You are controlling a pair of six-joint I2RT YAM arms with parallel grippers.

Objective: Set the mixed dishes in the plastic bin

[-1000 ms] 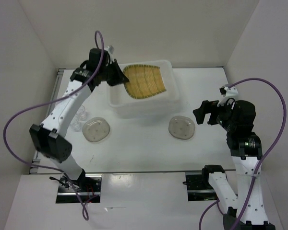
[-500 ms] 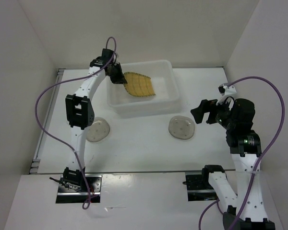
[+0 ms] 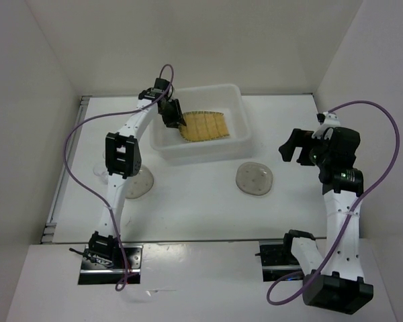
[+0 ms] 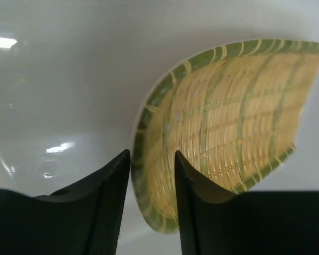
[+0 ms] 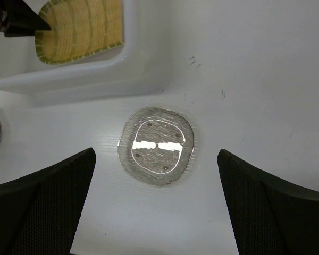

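Fingers of your left gripper (image 4: 151, 155) straddle the tan plate (image 4: 228, 117) in the plastic bin (image 3: 201, 151), grip uncertain; your right gripper (image 5: 155, 154) hangs wide open.

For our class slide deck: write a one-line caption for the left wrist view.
Left tool astride the rim of the tan plate inside the plastic bin.

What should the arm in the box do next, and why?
Probably the left jaws should open wider and lift straight up: the plate already lies inside the bin, yet its rim sits between them.
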